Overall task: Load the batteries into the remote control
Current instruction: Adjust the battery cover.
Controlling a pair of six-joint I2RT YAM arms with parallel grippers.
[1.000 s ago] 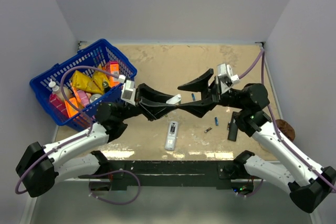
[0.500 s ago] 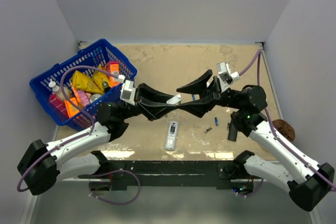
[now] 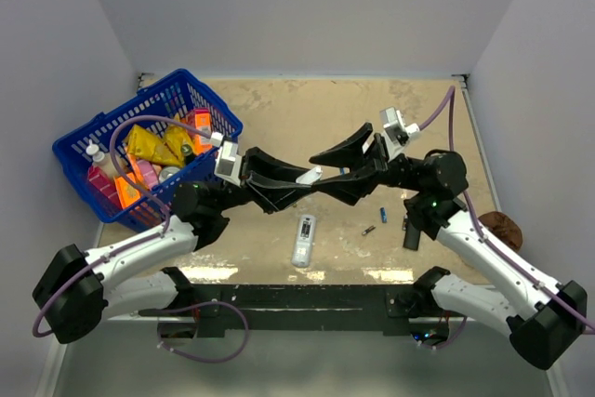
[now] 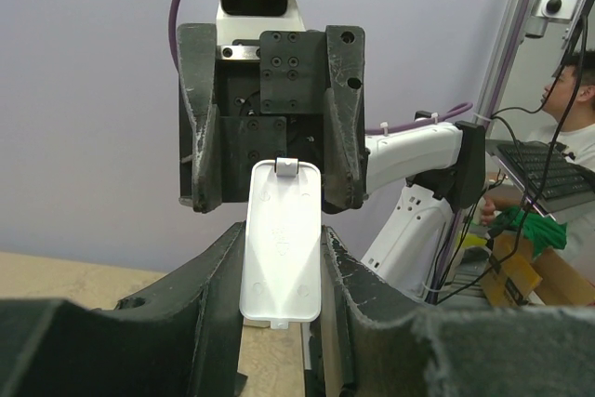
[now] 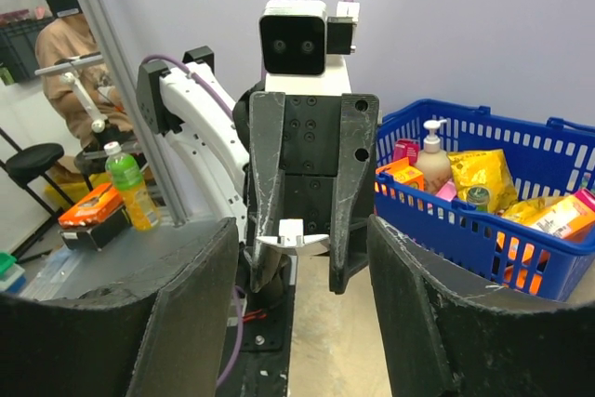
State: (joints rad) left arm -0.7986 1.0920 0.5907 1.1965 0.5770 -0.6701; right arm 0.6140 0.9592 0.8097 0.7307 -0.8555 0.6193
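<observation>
The slim white remote control (image 3: 303, 240) lies on the table near the front edge, below both grippers. My left gripper (image 3: 310, 177) is shut on a thin white battery cover (image 4: 282, 244), held upright by its side edges; the cover also shows in the right wrist view (image 5: 292, 240). My right gripper (image 3: 321, 172) is open and faces the left one, its fingers on either side of the cover's end without touching it. A small blue battery (image 3: 382, 213) and a dark one (image 3: 369, 230) lie on the table right of the remote.
A blue basket (image 3: 93, 137) of bottles and packets stands at the left, also in the right wrist view (image 5: 483, 230). A black bar-shaped object (image 3: 412, 230) lies by the right arm. A brown round object (image 3: 503, 228) sits at the right edge.
My right gripper has moved a little to the left, closer around the cover's end. The left gripper still holds the cover in the same place.
</observation>
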